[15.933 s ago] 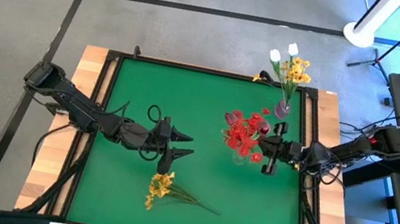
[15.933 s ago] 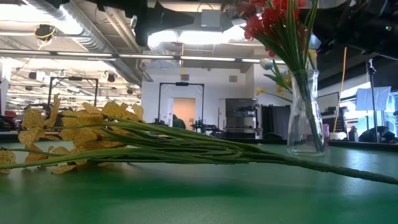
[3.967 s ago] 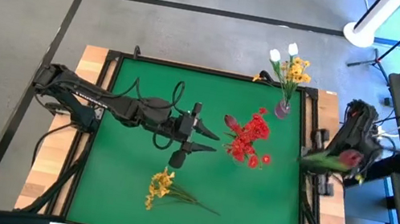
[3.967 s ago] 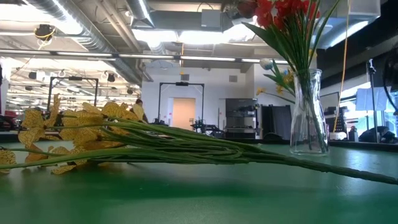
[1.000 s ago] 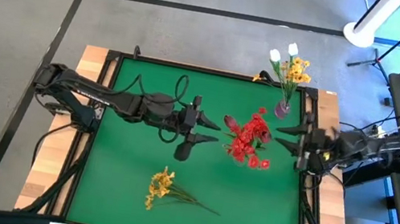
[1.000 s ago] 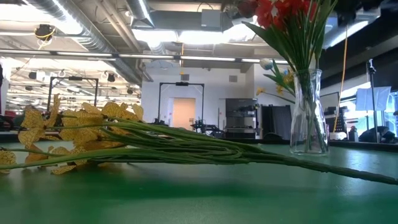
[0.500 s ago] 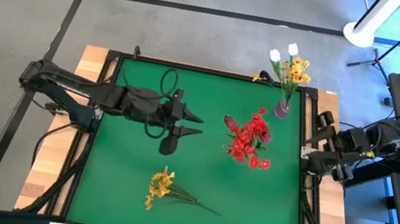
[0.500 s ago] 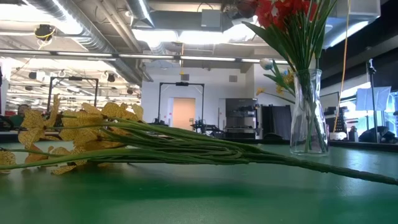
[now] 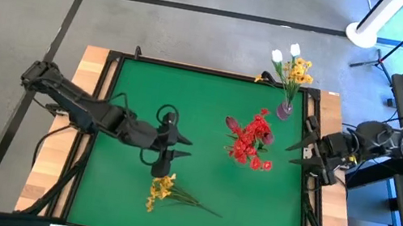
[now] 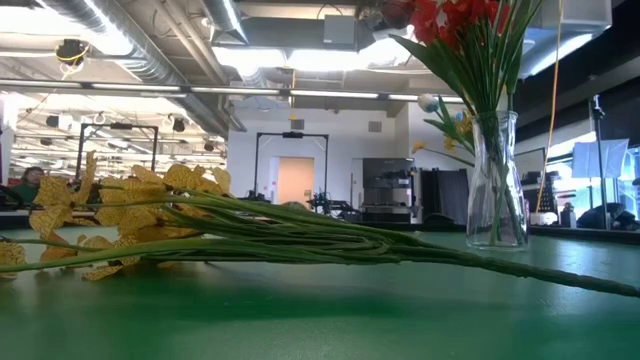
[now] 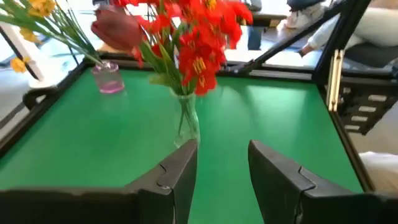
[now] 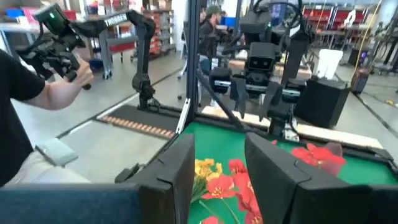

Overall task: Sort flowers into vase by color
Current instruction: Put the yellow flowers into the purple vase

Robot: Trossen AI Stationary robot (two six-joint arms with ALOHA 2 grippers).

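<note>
Red flowers (image 9: pixel 250 142) and a dark pink bud (image 11: pixel 118 28) stand in a clear glass vase (image 11: pixel 186 124) right of the table's middle. Yellow sprays and white tulips (image 9: pixel 291 65) stand in a small pink vase (image 9: pixel 284 109) at the far right corner. One yellow spray (image 9: pixel 164 189) lies flat on the green mat near the near edge, its stems (image 10: pixel 300 235) pointing right. My left gripper (image 9: pixel 182 147) hovers open just beyond that spray's blooms, facing the red flowers. My right gripper (image 9: pixel 299 139) is open at the table's right edge, right of the clear vase.
A raised black frame (image 9: pixel 104 105) borders the green mat (image 9: pixel 243 210). A person (image 12: pixel 25 99) holding a hand-held device is close by at the left edge of the right wrist view. Bare mat lies between the lying spray and the clear vase (image 10: pixel 495 180).
My left gripper has risen a little, ending just beyond the lying yellow spray, still open. My right gripper has pulled back toward the table's right edge, away from the red flowers. The red flowers and their vase have shifted a little; the other flowers have not moved.
</note>
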